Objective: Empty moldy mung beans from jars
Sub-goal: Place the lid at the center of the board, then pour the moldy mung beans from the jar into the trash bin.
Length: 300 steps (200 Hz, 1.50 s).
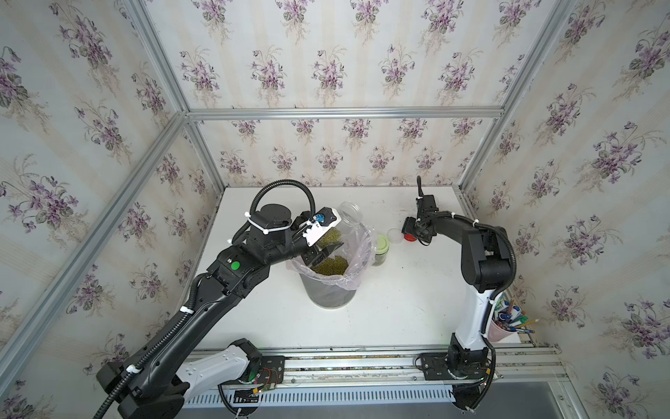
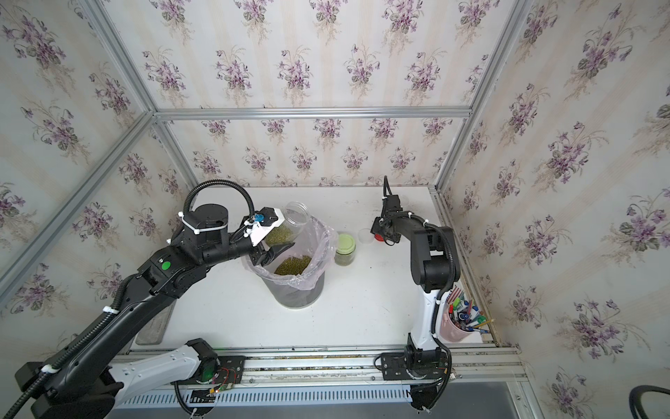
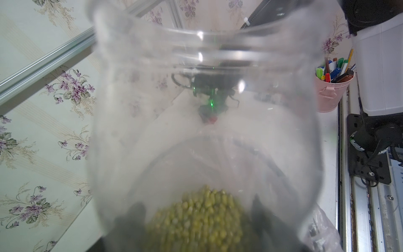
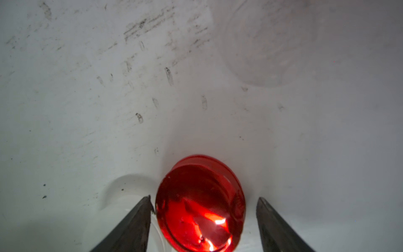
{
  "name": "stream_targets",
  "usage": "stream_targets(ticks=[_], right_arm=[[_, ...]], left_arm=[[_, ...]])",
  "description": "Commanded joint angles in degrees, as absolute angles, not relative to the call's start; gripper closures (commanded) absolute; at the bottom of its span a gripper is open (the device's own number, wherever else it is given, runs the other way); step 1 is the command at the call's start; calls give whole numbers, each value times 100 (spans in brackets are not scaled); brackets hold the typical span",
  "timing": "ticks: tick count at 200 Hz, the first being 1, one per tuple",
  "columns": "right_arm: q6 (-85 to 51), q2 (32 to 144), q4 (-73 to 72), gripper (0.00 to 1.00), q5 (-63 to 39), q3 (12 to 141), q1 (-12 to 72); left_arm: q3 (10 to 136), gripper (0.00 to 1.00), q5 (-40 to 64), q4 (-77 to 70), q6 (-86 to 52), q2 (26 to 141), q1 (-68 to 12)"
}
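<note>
Red lid [image 4: 200, 205] lies between the right hand's [image 4: 205, 201] parted fingers

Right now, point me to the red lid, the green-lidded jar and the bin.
red lid [image 4: 200, 205], right wrist view, middle of its face.
green-lidded jar [image 2: 345, 243], in a top view, on its lid.
bin [image 1: 328, 295], in a top view, grey outer wall.

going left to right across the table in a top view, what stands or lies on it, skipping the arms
grey bin → green-lidded jar → white lid → red lid → pink pen cup
</note>
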<state>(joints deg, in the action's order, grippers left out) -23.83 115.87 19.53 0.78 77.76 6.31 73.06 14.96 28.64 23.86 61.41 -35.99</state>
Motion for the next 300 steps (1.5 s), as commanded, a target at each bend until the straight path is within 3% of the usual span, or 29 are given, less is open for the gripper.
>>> stream_targets(ticks=[1, 90, 166, 261, 300], right_arm=[[-2467, 11323, 1980, 27, 176, 7753, 632], [-2540, 9736, 2426, 27, 217, 7567, 637], [-2472, 8148, 2584, 27, -810, 6866, 680], [-2171, 6739, 3225, 27, -1564, 6670, 1041], [-2110, 6671, 3269, 27, -1519, 6568, 1237]], left_arm=[[7321, 43, 1528, 2577, 2408, 6108, -3592], [7321, 43, 1402, 2583, 2482, 6056, -3595], [7300, 44, 1047, 2610, 2937, 5897, -3601], [7440, 44, -1035, 2751, 3902, 5906, -3603], [7191, 44, -1020, 2769, 4690, 5716, -3603]])
